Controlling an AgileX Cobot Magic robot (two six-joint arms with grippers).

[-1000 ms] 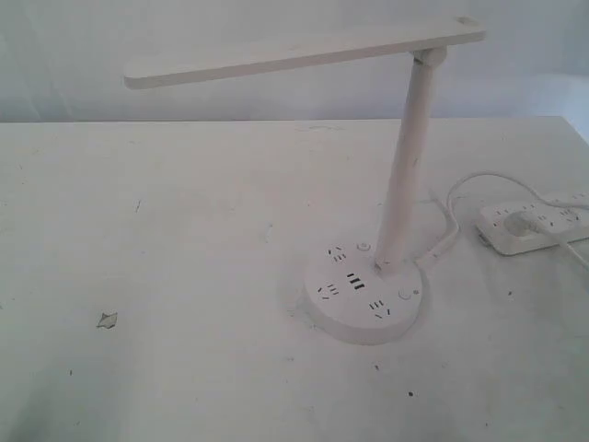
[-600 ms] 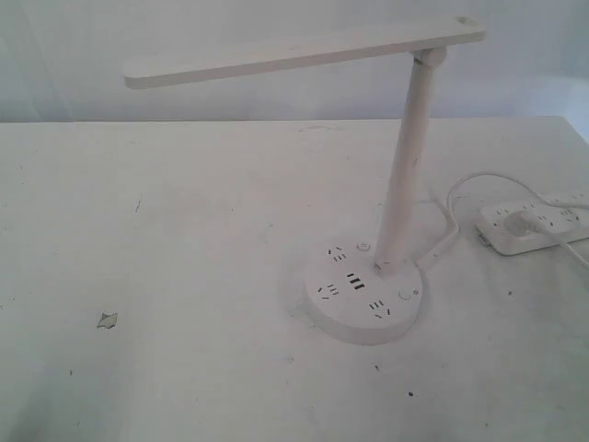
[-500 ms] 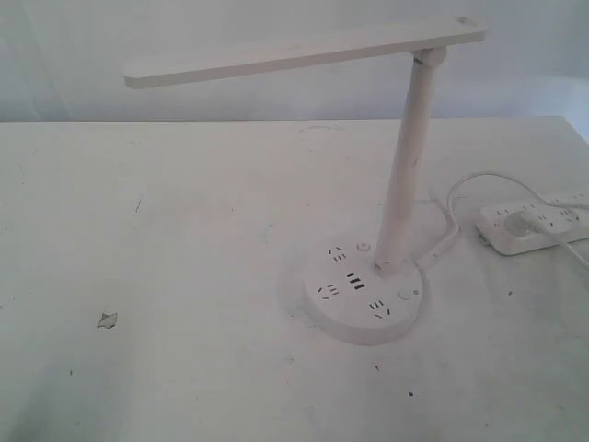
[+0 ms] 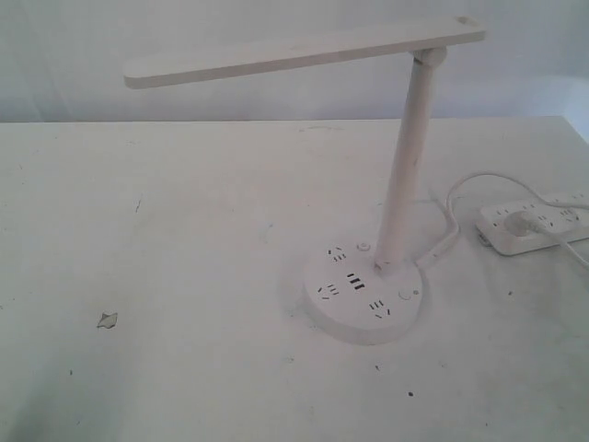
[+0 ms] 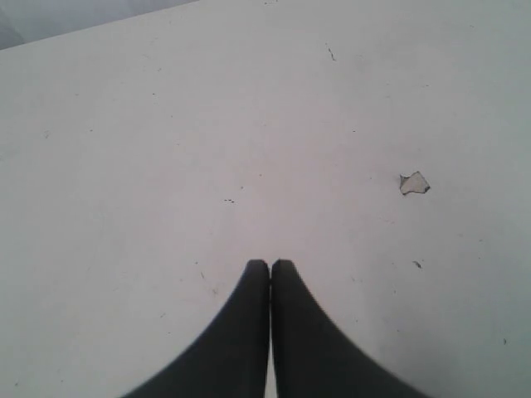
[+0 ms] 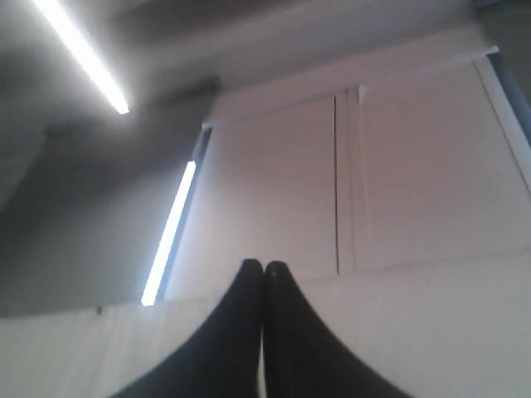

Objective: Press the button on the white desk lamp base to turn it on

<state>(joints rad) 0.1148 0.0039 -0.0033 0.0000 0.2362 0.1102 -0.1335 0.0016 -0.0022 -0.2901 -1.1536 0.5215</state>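
The white desk lamp (image 4: 411, 157) stands right of centre on the table, its slanted pole rising to a long flat bar head (image 4: 304, 53). Its round white desk lamp base (image 4: 363, 295) carries dark socket slots, USB ports and two small round buttons, one near the pole (image 4: 363, 248) and one at the right rim (image 4: 404, 296). Neither arm shows in the exterior view. My left gripper (image 5: 270, 264) is shut and empty over bare tabletop. My right gripper (image 6: 264, 265) is shut and empty, pointing up at a wall and ceiling lights.
An oblong white power strip (image 4: 534, 226) lies at the right edge with a plug in it, and a white cable (image 4: 451, 198) loops from it toward the lamp. A small chip in the table surface (image 4: 108, 320) (image 5: 413, 183) sits at the left.
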